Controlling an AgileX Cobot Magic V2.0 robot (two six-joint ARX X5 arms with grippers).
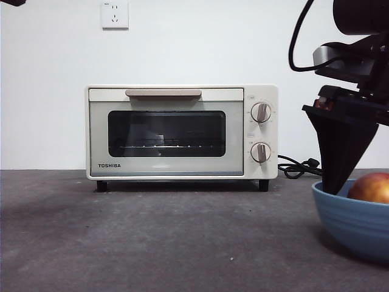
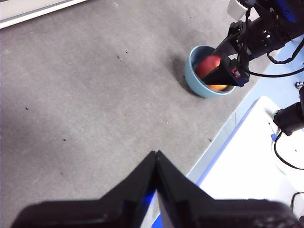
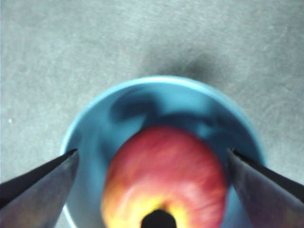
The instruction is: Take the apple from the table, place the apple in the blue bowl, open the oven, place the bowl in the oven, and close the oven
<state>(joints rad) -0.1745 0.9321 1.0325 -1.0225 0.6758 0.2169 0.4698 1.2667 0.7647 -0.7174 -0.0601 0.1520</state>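
Observation:
The red-and-yellow apple [image 1: 372,187] [image 3: 166,180] [image 2: 209,65] lies inside the blue bowl [image 1: 352,224] [image 3: 156,97] [image 2: 192,78], at the right edge of the front view on the grey table [image 1: 152,243]. My right gripper [image 1: 339,182] [image 3: 152,151] hangs over the bowl, open, one jaw on either side of the apple and neither touching it. Farther back, in the middle, stands the cream oven [image 1: 182,131], door closed. My left gripper [image 2: 156,154] is shut on nothing, high above bare table, well away from the bowl.
A black cord [image 1: 298,167] lies right of the oven. A wall socket [image 1: 115,14] sits above it. In the left wrist view a white ledge [image 2: 251,156] borders the table beside the bowl. The left arm shows only as a black tip [image 1: 12,2].

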